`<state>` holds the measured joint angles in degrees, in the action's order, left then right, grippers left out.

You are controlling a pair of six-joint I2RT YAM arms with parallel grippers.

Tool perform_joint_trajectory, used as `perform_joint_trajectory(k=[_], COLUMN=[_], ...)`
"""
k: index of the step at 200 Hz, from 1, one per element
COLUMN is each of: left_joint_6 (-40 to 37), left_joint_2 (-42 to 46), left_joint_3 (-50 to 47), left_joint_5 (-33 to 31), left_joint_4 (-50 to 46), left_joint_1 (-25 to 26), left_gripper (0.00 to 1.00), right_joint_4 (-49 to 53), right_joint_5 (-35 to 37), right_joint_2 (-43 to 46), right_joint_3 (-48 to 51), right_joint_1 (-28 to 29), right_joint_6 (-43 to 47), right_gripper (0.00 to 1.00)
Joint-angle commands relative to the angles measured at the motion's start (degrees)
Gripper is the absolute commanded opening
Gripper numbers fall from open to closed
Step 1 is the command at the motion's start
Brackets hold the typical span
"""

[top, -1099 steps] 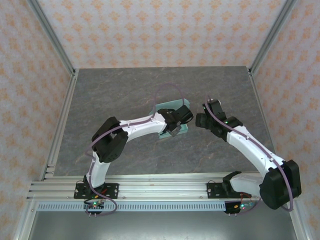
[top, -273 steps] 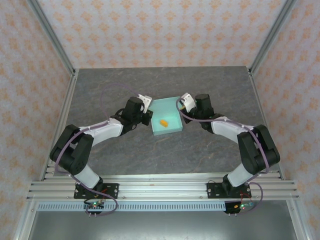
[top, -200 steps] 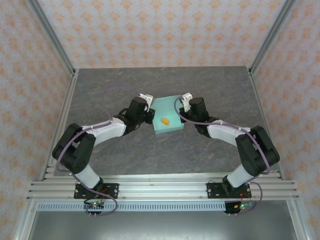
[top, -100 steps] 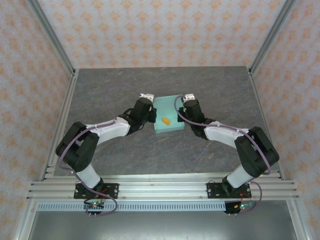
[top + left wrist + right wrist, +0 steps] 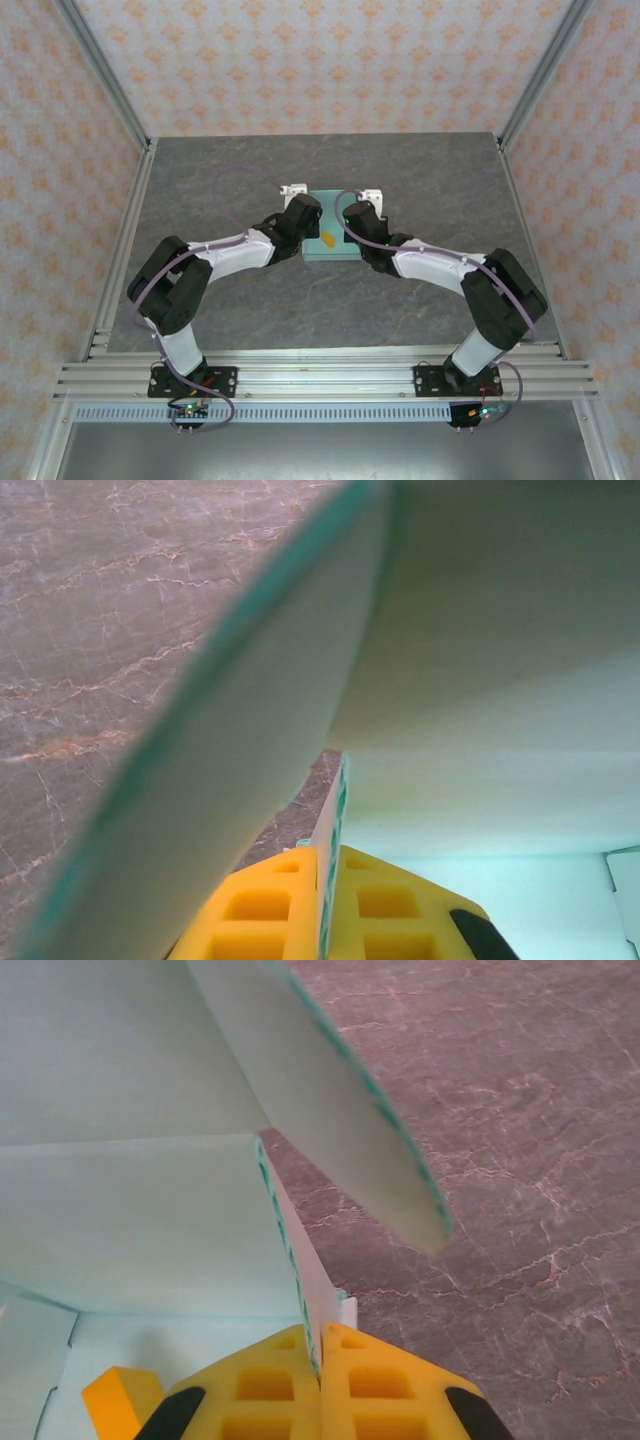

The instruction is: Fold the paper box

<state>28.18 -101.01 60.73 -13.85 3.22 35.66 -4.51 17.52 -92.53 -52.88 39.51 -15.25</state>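
Left jaws: closed down to a card's thickness, pinching the left wall of the paper box (image 5: 330, 208) between two yellow pads (image 5: 262, 910). Thin mint edge upright in the seam between them. Right jaws: likewise pressed together on the opposite, right wall, with the card edge clamped between the right pads (image 5: 372, 1382). Nothing else gripped by either.

Box position: sits open side up at about the middle of the grey marbled surface (image 5: 220, 180), directly between the two wrists. Left arm (image 5: 230, 250) reaching in from the left, right arm (image 5: 430, 262) from the right. Both bent at the elbow, wrists close together over the box.

Inside the box: small orange block (image 5: 327, 240) lying on the floor, a little left of centre from above. Same block (image 5: 118, 1395) at lower left in the right wrist view, just beside a pad.

In the way: left wrist view largely blocked by the left flap (image 5: 250, 740), bowed across the frame and hiding much of the interior. Right flap (image 5: 340, 1120) jutting out over the surface in the right wrist view. Both side walls covered by the wrists from above.

Count: 2 arms, 2 sets of jaws, 1 paper box, 1 orange block.
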Motion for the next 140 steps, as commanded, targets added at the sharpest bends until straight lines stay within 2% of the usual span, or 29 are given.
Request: perform_joint_trajectory(k=[1,45,87,140], left_joint_6=[5.42,8.34,9.65,8.8], left_joint_2=[-0.77,-1.45,-2.09,-1.25], left_joint_3=[1.39,1.06,1.06,-0.12], left_joint_5=[-3.76,-3.88,-5.81,-9.77], left_joint_4=[0.11,1.93,2.52,2.88], left_joint_1=[0.2,0.7,1.41,1.61], left_gripper=[0.06,0.06,0.06,0.06], right_joint_4=[3.38,3.63,2.51,-4.47], right_joint_5=[6.19,7.96,6.07,5.82], right_joint_2=[-1.25,-3.84,-5.69,-3.21], right_joint_3=[-2.3,-4.12,-4.51,-0.04], right_joint_1=[0.13,0.48,0.72,0.66], right_joint_6=[-5.98,-9.93,-13.16,-8.06], right_gripper=[0.0,0.0,0.0,0.0])
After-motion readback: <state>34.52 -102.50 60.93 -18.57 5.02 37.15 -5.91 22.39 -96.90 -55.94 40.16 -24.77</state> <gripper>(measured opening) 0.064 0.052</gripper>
